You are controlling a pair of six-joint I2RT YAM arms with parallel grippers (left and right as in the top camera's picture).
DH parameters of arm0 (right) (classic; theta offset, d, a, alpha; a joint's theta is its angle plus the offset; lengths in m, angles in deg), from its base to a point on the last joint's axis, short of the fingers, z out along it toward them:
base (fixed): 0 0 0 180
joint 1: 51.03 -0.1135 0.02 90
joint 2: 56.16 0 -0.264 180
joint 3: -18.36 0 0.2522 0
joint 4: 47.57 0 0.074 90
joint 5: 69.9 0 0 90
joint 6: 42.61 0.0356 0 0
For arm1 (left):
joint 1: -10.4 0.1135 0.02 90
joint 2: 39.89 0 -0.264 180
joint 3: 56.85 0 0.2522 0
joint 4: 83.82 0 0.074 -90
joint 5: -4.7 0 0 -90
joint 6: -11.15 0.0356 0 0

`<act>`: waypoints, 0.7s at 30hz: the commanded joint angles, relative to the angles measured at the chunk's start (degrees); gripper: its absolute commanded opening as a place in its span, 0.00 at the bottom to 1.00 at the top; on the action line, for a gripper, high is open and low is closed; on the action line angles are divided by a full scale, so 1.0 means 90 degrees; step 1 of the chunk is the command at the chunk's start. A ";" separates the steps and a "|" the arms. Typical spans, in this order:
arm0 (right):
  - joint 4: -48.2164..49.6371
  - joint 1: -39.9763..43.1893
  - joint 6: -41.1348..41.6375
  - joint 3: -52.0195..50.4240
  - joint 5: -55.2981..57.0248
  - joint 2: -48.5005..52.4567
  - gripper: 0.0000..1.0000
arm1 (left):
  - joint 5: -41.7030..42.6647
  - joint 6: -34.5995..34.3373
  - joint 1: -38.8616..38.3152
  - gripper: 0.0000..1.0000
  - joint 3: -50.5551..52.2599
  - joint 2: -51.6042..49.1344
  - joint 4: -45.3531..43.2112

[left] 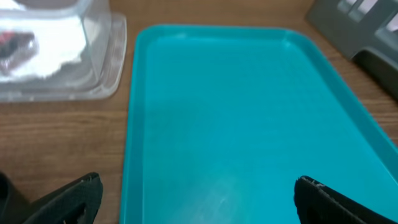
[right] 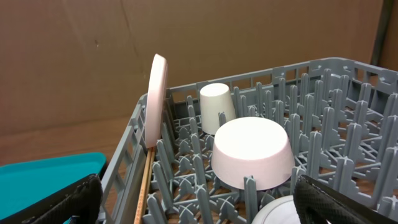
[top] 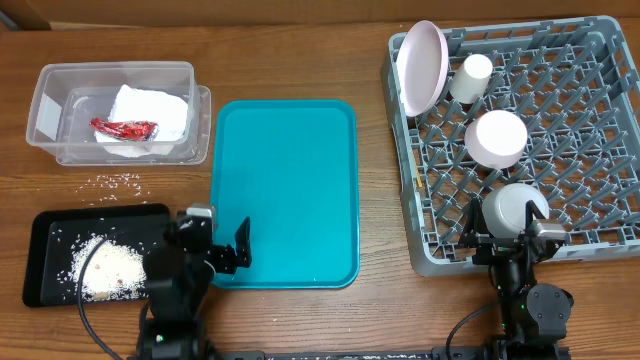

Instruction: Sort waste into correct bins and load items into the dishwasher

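Observation:
The clear tub [top: 45,110] at the back left holds a crumpled white napkin [top: 150,108] and a red wrapper [top: 125,129]; both show blurred in the left wrist view, inside the tub [left: 93,68]. Rice [top: 105,268] lies piled in the black tray [top: 45,240], and a few grains [top: 120,181] are loose on the table. The grey dish rack [top: 600,235] holds an upright pink plate [top: 420,68], a cream cup [top: 472,77], an upturned pink bowl [top: 496,138] and a grey-green bowl [top: 515,210]. My left gripper [top: 220,238] [left: 196,205] hangs open and empty over the teal tray's front left. My right gripper [top: 507,232] [right: 199,208] is open astride the grey-green bowl [right: 283,214].
The teal tray [top: 285,190] [left: 236,112] lies bare in the middle, between the tub and the rack. In the right wrist view the plate [right: 155,99], cup [right: 216,107] and pink bowl [right: 252,152] stand among the rack's pegs [right: 323,155]. A brown wall rises behind.

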 commanded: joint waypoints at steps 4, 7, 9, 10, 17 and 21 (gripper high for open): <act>0.0041 0.0024 -0.0022 -0.0066 -0.0034 -0.0075 1.00 | 0.0240 0.0146 -0.0046 1.00 0.0648 0.1302 -0.0192; 0.0041 0.0024 -0.0022 -0.0066 -0.0034 -0.0075 1.00 | 0.0216 0.0148 -0.0049 1.00 0.0702 0.1870 -0.0027; 0.0041 0.0024 -0.0022 -0.0066 -0.0034 -0.0075 1.00 | 0.0204 0.0148 -0.0049 1.00 0.0702 0.2205 -0.0039; 0.0041 0.0024 -0.0022 -0.0066 -0.0034 -0.0075 1.00 | 0.0153 0.0148 -0.0049 1.00 0.0702 0.2385 -0.0039; 0.0041 0.0024 -0.0022 -0.0066 -0.0034 -0.0075 1.00 | -0.0913 0.0146 -0.0053 1.00 0.0702 0.3310 0.0075; 0.0041 0.0024 -0.0022 -0.0066 -0.0034 -0.0075 1.00 | -0.1486 0.0143 -0.0053 1.00 0.0702 0.3300 0.0141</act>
